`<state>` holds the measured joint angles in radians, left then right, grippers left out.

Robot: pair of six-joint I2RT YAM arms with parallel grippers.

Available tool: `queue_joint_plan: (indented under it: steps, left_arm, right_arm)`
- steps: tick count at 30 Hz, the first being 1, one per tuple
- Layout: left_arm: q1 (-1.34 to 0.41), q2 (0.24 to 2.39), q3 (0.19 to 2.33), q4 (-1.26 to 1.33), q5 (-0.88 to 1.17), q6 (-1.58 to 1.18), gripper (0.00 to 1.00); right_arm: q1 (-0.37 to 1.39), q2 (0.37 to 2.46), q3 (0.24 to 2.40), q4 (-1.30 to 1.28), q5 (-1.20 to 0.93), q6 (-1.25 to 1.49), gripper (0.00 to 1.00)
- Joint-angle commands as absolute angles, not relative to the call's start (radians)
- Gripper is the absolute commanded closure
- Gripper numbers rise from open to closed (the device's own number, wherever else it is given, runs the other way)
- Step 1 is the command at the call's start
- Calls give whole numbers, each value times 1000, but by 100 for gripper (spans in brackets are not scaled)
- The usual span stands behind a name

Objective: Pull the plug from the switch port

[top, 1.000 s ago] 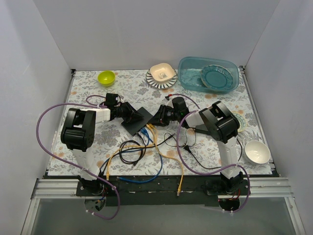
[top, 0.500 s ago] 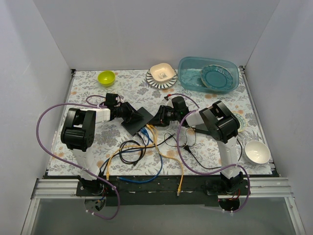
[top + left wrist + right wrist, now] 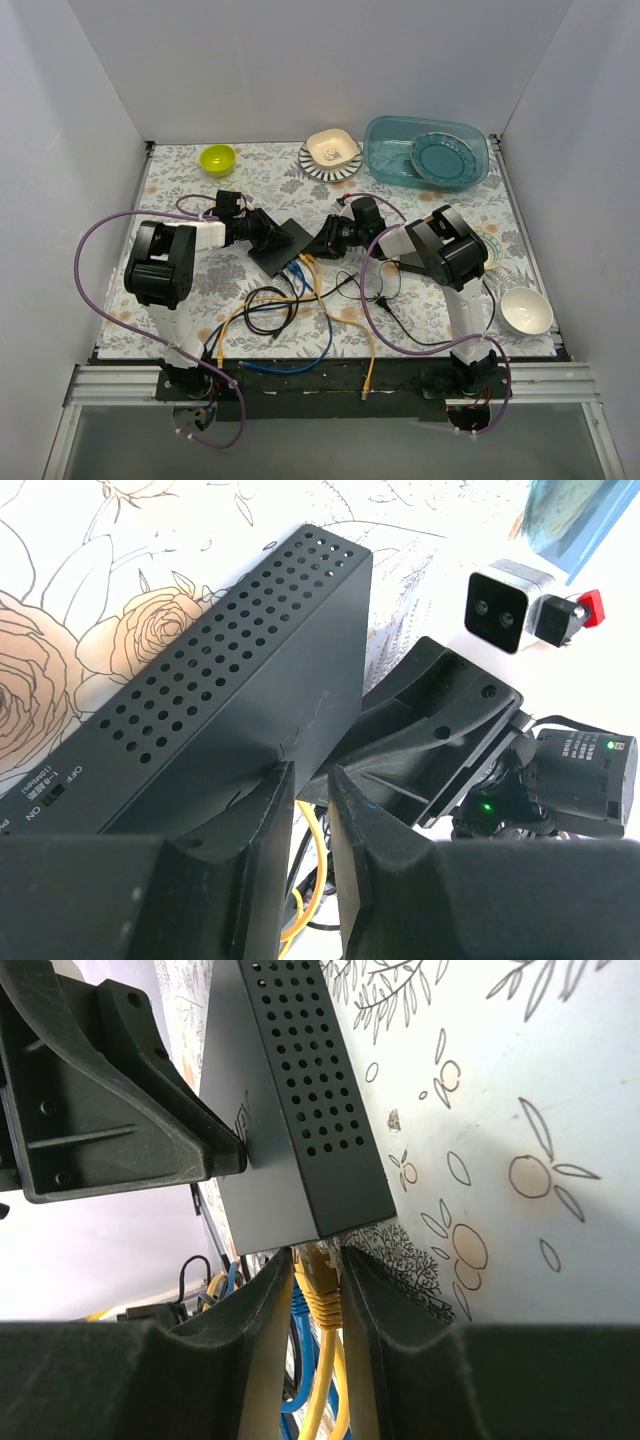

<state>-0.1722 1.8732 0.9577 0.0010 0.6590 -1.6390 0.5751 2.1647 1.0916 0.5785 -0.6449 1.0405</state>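
The switch [image 3: 285,245] lay near the middle of the worktop, a little left of centre and well clear of every edge, with a gripper at each end. Its holed face and an ON/OFF mark showed in the left wrist view.

The left gripper [image 3: 270,233] met the switch from the left edge's side. Its fingers [image 3: 250,820] stood narrow, with a slim gap between them and the tips against the switch. Whether they pinched any part of it could not be told.

The right gripper [image 3: 323,241] reached in from the right edge's side. Its fingers [image 3: 265,1310] were closed on the yellow plug [image 3: 320,1278], which sat at the switch's near corner, touching the housing. A yellow cable [image 3: 325,1380] ran back from the plug between the fingers, and a blue cable [image 3: 298,1365] lay just beside it.

More cables [image 3: 300,275] left the switch and spread in loops toward the near edge.

A green bowl [image 3: 217,158] stood near the far left corner. A striped plate [image 3: 312,166] with a cream dish [image 3: 331,148] on it stood at the far edge. A blue tub [image 3: 395,165] holding a teal plate [image 3: 437,157] stood toward the far right corner. A white bowl [image 3: 526,310] sat by the right edge.
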Motion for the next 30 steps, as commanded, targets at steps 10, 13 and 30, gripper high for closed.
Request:
queue_joint_plan:
  steps: [10, 13, 30]
  left_arm:
    - [-169, 1907, 919, -80, 560, -1598, 79]
    - [-167, 1910, 919, -80, 561, -1601, 79]
    - [-150, 1945, 893, -18, 586, -1657, 81]
  right_arm:
    - [574, 2221, 1065, 603, -627, 1086, 91]
    - [574, 2221, 1049, 600, -647, 1054, 96]
    - [554, 2108, 885, 423, -647, 816, 99]
